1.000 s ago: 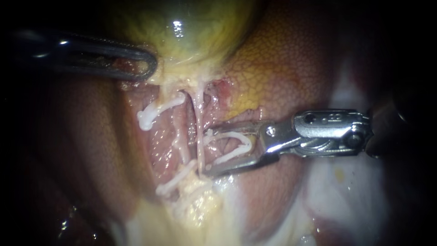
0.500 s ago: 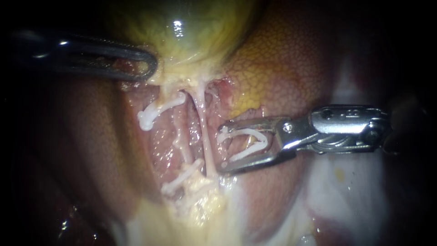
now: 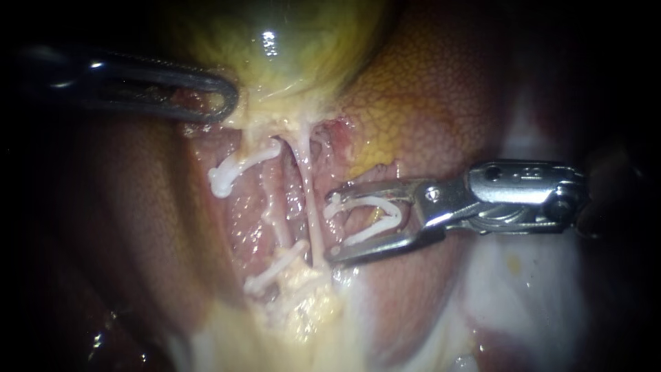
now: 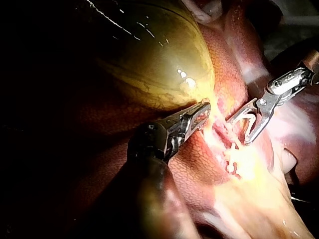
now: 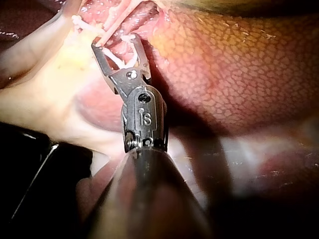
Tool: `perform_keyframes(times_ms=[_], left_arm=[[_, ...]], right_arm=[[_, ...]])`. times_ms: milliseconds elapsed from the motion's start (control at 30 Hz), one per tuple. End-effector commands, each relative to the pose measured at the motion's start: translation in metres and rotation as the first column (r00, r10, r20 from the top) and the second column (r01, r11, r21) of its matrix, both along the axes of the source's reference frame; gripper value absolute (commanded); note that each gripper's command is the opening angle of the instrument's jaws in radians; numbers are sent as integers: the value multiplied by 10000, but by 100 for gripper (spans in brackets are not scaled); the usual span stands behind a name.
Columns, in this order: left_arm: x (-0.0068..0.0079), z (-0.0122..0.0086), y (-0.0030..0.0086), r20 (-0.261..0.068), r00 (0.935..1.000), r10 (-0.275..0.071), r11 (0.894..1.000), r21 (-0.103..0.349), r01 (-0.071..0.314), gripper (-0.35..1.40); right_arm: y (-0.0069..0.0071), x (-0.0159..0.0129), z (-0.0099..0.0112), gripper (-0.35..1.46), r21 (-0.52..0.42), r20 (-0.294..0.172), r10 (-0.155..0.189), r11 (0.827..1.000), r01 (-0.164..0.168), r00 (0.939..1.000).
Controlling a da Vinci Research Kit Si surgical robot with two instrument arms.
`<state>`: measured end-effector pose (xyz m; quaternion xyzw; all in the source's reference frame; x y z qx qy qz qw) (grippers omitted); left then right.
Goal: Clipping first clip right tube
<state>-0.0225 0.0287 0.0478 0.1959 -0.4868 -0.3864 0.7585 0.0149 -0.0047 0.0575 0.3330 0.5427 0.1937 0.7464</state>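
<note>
The yellow-green gallbladder (image 3: pixel 289 48) lies above the red liver (image 3: pixel 427 103). My left instrument (image 3: pixel 219 100) is shut on the gallbladder's lower edge, as the left wrist view also shows (image 4: pixel 202 110). Two pale tubes run down from the neck. The right tube (image 3: pixel 313 217) is thin and bare. My right instrument (image 3: pixel 330 226) holds an open white clip (image 3: pixel 375 215) between jaws that stand wide apart. Its tips sit just right of the right tube, the lower tip touching it. In the right wrist view the right instrument's tips (image 5: pixel 114 44) reach the tube's edge.
The left tube (image 3: pixel 275 213) carries two white clips, an upper one (image 3: pixel 231 171) and a lower one (image 3: pixel 274 270). Yellow fat (image 3: pixel 303 303) lies below the tubes. Pale tissue (image 3: pixel 523 289) spreads under the right instrument's shaft.
The right instrument drew back to the right, off the right tube its tips had reached, then edged slightly left again. The tube's lower part swung right. The left instrument stayed still.
</note>
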Motion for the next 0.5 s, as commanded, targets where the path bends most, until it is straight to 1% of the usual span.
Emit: perform_keyframes(times_ms=[33,267,400,500], left_arm=[[0,0,0,15,10000,18,10000,6,-18,-35],[-1,1,-1,12,10000,15,10000,3,-15,-35],[-1,1,-1,9,10000,11,10000,-2,-11,-35],[-2,2,-2,25,10000,31,10000,3,-31,-35]], right_arm=[[0,1,1,45,0,-3,-24,10000,24,10000],[-3,10,4,45,273,-167,-52,9996,57,9998],[-5,16,6,45,374,-297,-126,9992,137,9995],[-7,19,7,45,491,-344,-91,9987,107,9994]])
